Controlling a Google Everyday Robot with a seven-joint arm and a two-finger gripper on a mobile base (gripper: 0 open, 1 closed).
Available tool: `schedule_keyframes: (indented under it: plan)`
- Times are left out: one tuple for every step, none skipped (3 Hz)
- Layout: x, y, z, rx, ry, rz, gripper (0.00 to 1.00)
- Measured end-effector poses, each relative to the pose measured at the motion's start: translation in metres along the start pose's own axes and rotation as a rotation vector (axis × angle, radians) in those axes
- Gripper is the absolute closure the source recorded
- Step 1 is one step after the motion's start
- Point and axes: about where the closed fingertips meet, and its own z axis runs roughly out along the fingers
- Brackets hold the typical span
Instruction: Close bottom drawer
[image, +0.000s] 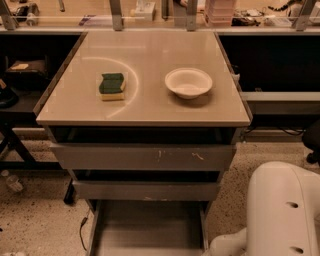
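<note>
The bottom drawer (147, 227) is pulled out at the bottom of the view. Its flat grey tray floor and side rails show, and its front is cut off by the frame's lower edge. Above it sit the medium grey drawer front (146, 190) and the widest front with white scratch marks (142, 157). Only my white arm (282, 210) shows, at the lower right beside the open drawer. My gripper is out of view.
The cabinet's beige top (145, 80) carries a green and yellow sponge (112, 86) and a white bowl (188, 82). Dark shelving stands to the left and right. A cable (81, 230) and speckled floor lie at lower left.
</note>
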Motion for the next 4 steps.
schedule_keyframes:
  plan:
    - [-0.002, -0.004, -0.001, 0.017, -0.009, 0.001, 1.0]
    - [-0.005, -0.008, -0.002, 0.033, -0.019, 0.004, 1.0]
    - [0.003, -0.003, 0.001, 0.028, -0.003, 0.007, 1.0]
    - [-0.003, -0.019, 0.004, 0.081, -0.034, 0.011, 1.0]
